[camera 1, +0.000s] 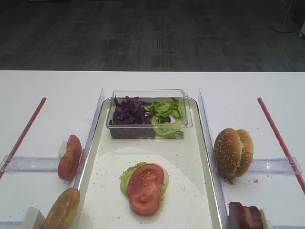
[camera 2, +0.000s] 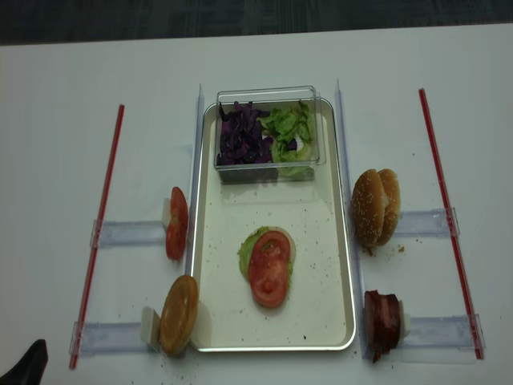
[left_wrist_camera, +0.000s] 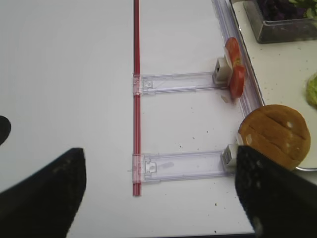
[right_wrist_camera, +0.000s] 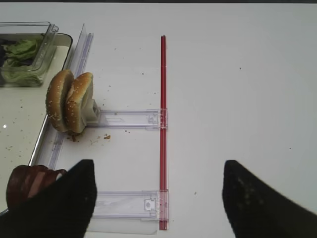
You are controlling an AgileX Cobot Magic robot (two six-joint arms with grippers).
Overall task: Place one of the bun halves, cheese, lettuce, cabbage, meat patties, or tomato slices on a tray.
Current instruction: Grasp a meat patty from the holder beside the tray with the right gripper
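Tomato slices [camera 1: 145, 187] over lettuce [camera 1: 127, 174] mid tray [camera 1: 190, 157], stack begun. Meat patties [right_wrist_camera: 27, 184] racked upright near right for pickup. Right tool [right_wrist_camera: 158, 198] released above counter [right_wrist_camera: 237, 99]; left tool [left_wrist_camera: 158, 198] released too.

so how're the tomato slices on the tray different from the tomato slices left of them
The tomato slices on the tray lie flat, cut face up, while the tomato slices at the left rail stand on edge. The tray slices rest on a lettuce leaf with something pale under it; the rail slices lean against a small white block. The tray ones overlap; the rail ones are stacked together. Both are bright red.
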